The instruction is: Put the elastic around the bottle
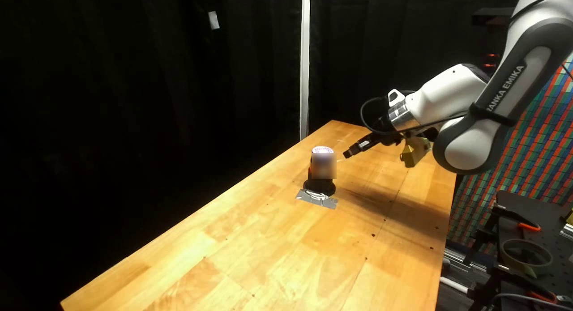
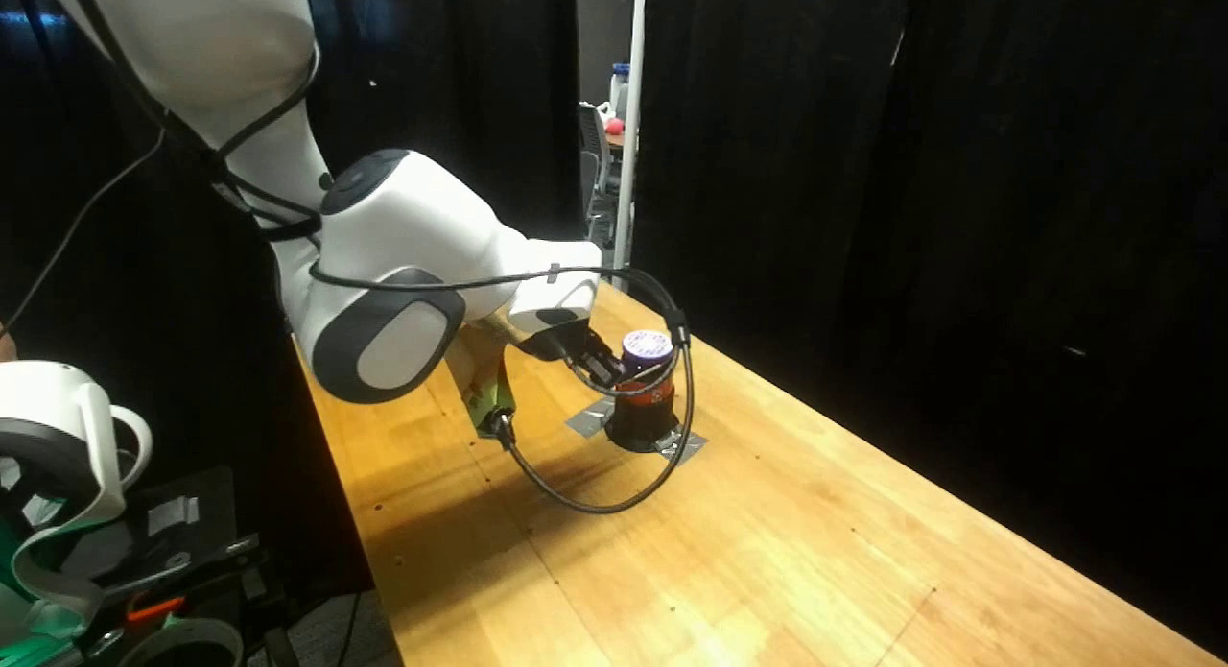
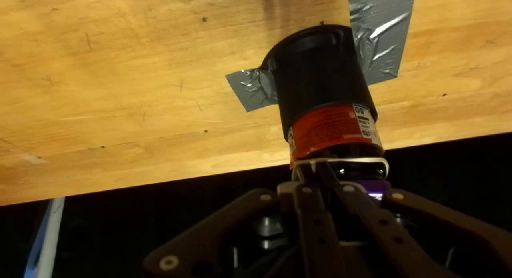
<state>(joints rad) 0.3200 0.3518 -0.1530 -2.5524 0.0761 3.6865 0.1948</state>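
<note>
The bottle has a red label, a dark shoulder and a purple cap. It stands upright in a black holder taped to the wooden table. It shows in both exterior views; its body is blurred out in one. My gripper is shut on the pale elastic. The elastic stretches across the bottle just below the cap in the wrist view and bends at both sides. I cannot tell whether it passes round the bottle's far side. The gripper points at the bottle's upper part in both exterior views.
Grey tape pieces hold the holder to the wooden table. A black cable hangs from the wrist in a loop in front of the bottle. A cart with a tape roll stands beside the table. Black curtains surround it.
</note>
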